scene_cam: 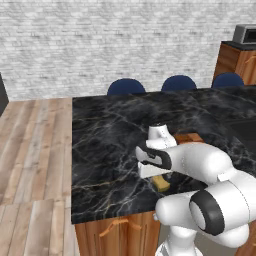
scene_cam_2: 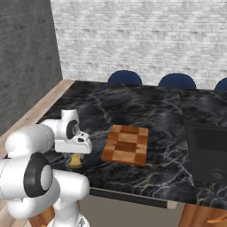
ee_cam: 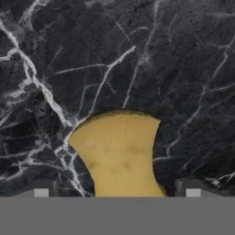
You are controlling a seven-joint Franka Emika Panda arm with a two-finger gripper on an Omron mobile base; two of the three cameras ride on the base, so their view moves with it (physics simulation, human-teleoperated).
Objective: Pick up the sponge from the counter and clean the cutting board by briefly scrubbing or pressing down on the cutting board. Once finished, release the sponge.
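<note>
While lying flat — sponge [ee_cam: 117, 153]: on black marble bench [scene_cam: 110, 130], near its front edge
gripper [ee_cam: 117, 193]: jaws wide apart, straddling sponge, holding nothing
cutting board [scene_cam_2: 126, 144]: near sponge, apart
writing: none legible

My arm [scene_cam: 210, 170] is glossy white, built of fat rounded segments with black rings at the joints. The hand [scene_cam_2: 73, 133] is white with a dark band, and its finger tips [ee_cam: 40, 190] look grey.
</note>
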